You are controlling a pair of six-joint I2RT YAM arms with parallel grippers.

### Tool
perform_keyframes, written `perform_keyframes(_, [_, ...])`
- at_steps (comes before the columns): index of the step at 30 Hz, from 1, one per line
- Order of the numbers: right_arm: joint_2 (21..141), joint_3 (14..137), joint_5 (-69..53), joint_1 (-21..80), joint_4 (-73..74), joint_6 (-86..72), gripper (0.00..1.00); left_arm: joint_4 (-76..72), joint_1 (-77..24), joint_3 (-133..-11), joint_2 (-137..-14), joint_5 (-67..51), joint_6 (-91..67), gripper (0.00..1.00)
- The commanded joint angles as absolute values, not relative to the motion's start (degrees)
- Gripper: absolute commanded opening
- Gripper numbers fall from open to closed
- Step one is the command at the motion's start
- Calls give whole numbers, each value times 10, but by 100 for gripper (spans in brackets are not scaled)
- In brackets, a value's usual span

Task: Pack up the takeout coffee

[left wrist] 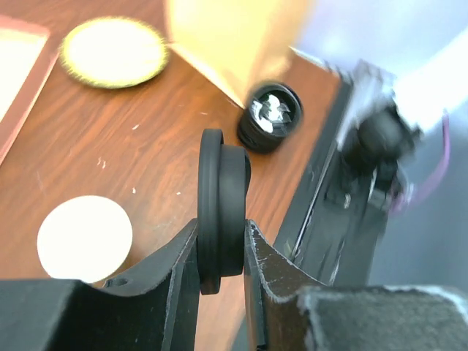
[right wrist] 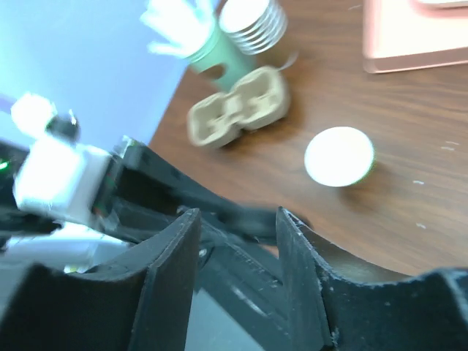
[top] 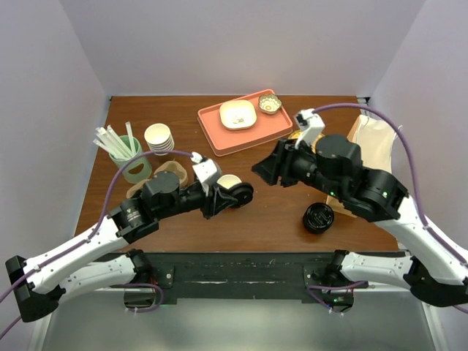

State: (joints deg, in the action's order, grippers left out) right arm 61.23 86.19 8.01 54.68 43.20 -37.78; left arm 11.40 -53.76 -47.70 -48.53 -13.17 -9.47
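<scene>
The takeout coffee's small cream cup [top: 229, 180] stands open-topped at mid-table, its white mouth also showing in the left wrist view [left wrist: 84, 238] and the right wrist view [right wrist: 338, 156]. Its round black lid [left wrist: 222, 208] is held on edge, just right of the cup, with my left gripper [left wrist: 221, 228] [top: 237, 196] shut on it. My right gripper [top: 263, 170] [right wrist: 238, 216] hovers a little right of the cup, open, with nothing between its fingers. The brown paper bag [top: 374, 140] lies at the far right, partly behind the right arm.
A squat black round piece [top: 319, 218] [left wrist: 270, 117] sits near the front edge. An orange tray [top: 219, 139] with two dishes is at the back. At the left are stacked cream cups [top: 159, 137], a green cup of straws [top: 129, 159] and a cardboard carrier [right wrist: 238, 110].
</scene>
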Motion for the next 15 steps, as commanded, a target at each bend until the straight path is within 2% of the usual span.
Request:
perform_keyframes(1, [589,831,185,548,479,-403,46,90,-538,-519,-488,76,-347,22])
perform_keyframes(2, [588,827,184,548,481,-406,42,95,-538,-524,-489,113,-377,23])
perform_keyframes(5, [592,822,171,548,480,-397,38,64,-538,-535,-489,115,-422,24])
perform_keyframes(15, [642,827,115,548,418,-359,36,58,-538,-576,-506,77,-491,21])
